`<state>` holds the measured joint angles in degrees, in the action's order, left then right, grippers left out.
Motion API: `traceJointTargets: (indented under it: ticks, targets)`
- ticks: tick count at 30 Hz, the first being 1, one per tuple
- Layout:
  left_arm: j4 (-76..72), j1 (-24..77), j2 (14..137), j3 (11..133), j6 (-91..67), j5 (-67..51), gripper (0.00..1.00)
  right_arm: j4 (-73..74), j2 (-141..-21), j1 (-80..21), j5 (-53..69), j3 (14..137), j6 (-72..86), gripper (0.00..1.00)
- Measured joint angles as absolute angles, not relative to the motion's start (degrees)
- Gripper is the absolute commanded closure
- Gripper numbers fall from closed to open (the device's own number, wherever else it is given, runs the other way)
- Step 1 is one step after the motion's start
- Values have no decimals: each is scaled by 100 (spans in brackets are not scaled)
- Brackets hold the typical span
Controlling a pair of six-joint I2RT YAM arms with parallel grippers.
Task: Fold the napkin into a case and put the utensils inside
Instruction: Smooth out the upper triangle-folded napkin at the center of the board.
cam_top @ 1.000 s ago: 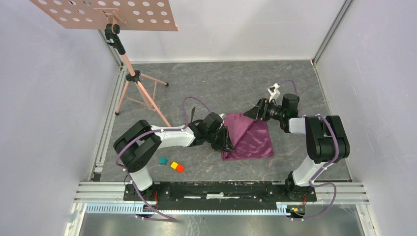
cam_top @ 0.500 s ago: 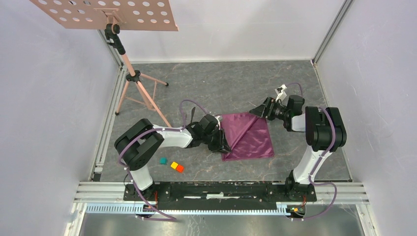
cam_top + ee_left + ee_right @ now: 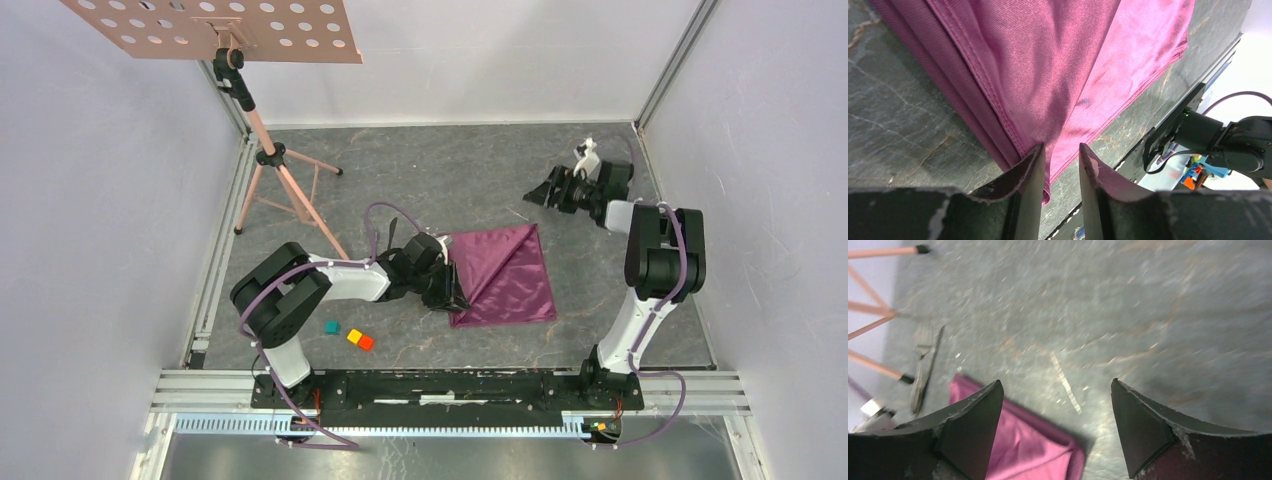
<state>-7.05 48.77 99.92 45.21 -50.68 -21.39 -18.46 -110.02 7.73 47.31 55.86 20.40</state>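
Note:
The plum-purple napkin [image 3: 510, 275] lies folded on the grey table, with a diagonal crease across it. My left gripper [image 3: 453, 293] is low at its left edge. In the left wrist view the napkin [image 3: 1048, 65] fills the upper frame, and its hemmed edge hangs in the narrow gap of the left gripper [image 3: 1062, 148], against one finger, while table shows between the jaws. My right gripper [image 3: 540, 193] hovers wide open and empty beyond the napkin's back corner [image 3: 1048, 450]. The dark utensils [image 3: 924, 371] [image 3: 391, 236] lie side by side left of the napkin, behind the left arm.
A pink tripod stand [image 3: 280, 185] with a perforated board stands at the back left. Teal [image 3: 331, 326], yellow [image 3: 354, 336] and orange [image 3: 366, 343] blocks lie near the left arm's base. Walls close in the table on three sides.
The right gripper has pulled back from the napkin's far corner toward the back right. The left gripper shifted slightly left along the napkin's edge.

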Motion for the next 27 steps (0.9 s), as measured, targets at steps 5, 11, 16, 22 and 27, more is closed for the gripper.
traceJointTargets:
  ticks: [5,11,16,22,27]
  targets:
    - [-207,4877,9942,4783,-4906,-2130,48,-237,-10610,661,3586,6543,1293,15]
    - [401,4877,9688,5290,-4849,-2126,40,454,-8663,-517,2281,5616,1214,17]
    - [987,4810,9411,6025,-4654,-1977,39,489,-7057,-1820,2176,4016,1385,22]
    - [1553,4403,9421,6477,-4327,-1710,38,888,-6080,-1846,1868,2794,1406,44]
    - [2462,4226,10224,7518,-3765,-1037,44,849,-5979,-1848,2040,2307,1476,55]
